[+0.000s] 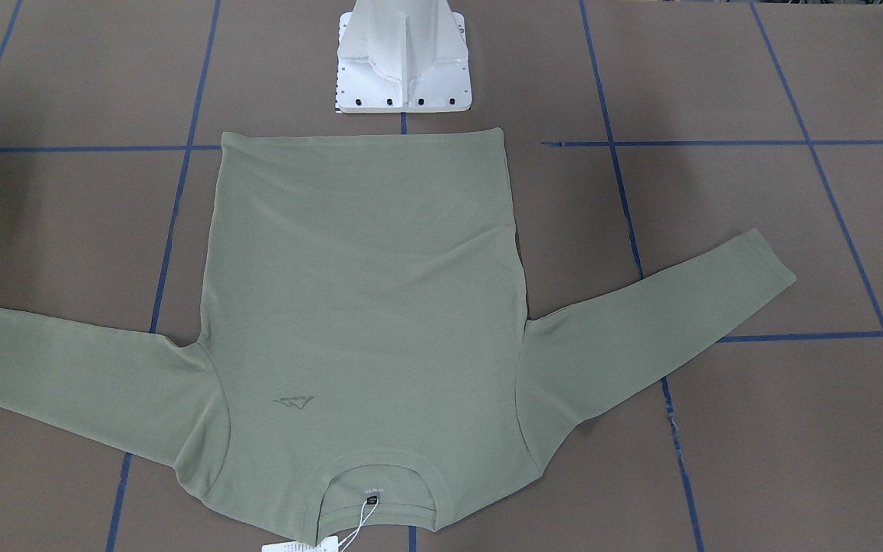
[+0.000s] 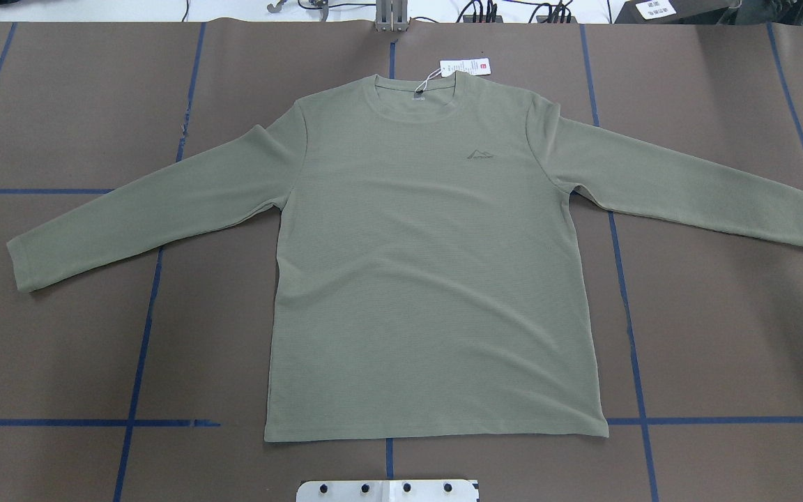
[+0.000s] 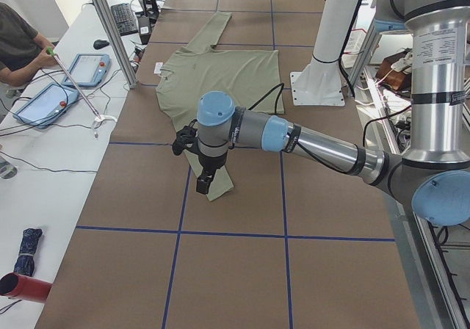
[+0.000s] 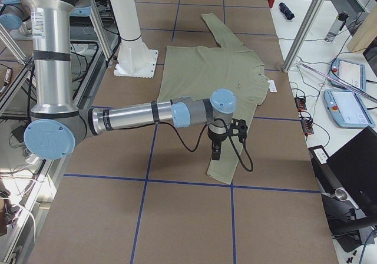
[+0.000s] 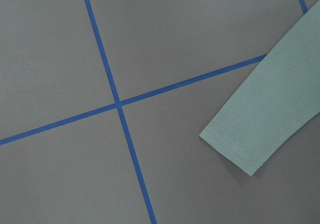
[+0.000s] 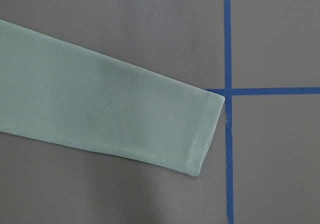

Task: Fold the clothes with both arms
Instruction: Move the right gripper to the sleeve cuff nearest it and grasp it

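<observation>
The base plate [image 2: 387,490] of the white pedestal [image 1: 403,69] sits at the robot's edge of the table [image 2: 60,348]. The table is covered in a dull brown sheet marked into big squares by blue tape [image 2: 140,348].

Just beyond the plate lies the shirt [image 2: 429,279], flat and face up. Its hem is nearest the robot and its collar is toward the far edge. Both sleeves are spread out and angled back toward the robot. A small logo [image 2: 482,155] shows on the chest. A white tag [image 2: 464,67] on a string lies on the brown sheet just past the collar.

The left arm [image 3: 294,134] reaches out over the table, and the left gripper [image 3: 204,186] hangs over the end of one sleeve. Its wrist camera sees that cuff [image 5: 240,144] lying beside a tape crossing. The right arm [image 4: 147,114] does the same at the other end, with the right gripper [image 4: 216,152] above the other cuff [image 6: 205,134]. The side views alone do not show whether either gripper's fingers are spread or closed.

Past the far edge stands a white bench [image 3: 44,160] with handheld control screens [image 3: 88,68], a keyboard [image 3: 125,17], cables and a laptop [image 4: 353,164]. A person [image 3: 18,46] sits at the bench.
</observation>
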You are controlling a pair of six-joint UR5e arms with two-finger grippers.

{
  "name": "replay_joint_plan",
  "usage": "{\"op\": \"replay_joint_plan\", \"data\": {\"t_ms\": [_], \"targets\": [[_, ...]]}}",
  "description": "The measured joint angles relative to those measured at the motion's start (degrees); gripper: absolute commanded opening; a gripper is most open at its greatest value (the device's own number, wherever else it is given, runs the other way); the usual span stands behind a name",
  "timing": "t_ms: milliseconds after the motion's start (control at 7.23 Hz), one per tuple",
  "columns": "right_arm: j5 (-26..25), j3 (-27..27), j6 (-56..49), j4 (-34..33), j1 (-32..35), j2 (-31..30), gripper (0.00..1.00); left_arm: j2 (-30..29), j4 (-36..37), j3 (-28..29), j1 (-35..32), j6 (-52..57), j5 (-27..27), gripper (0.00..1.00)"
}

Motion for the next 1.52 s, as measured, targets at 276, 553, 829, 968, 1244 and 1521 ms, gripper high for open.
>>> {"op": "replay_joint_plan", "data": {"t_ms": [276,553,829,968,1244,1521], "targets": [[-0.02,0.04,0.27,0.0,-0.02,0.0,1.0,0.17,0.43,-0.6,-0.01,0.07,-0.19,1.0],[0.0,-0.06,0.57,-0.05,-0.05,-0.02,1.0,0.14,1.83,-1.62,0.03,-0.06,-0.38,1.0],[1.83,-0.47,0.61,-0.07,-0.46,0.02,1.0,-0.22,2.0,-1.52,0.04,-0.47,-0.29,1.0],[2.38,-0.75,0.59,-0.01,-1.69,0.31,1.0,-0.42,1.95,-1.64,0.05,-0.48,-0.41,1.0],[2.71,-5.31,0.67,1.92,-3.85,2.71,1.0,-0.51,1.77,-1.67,0.07,-0.4,-0.27,1.0],[2.93,-17.83,3.73,12.27,-4.29,7.02,0.99,-0.57,1.61,-1.48,0.07,-0.42,-0.12,1.0]]}}
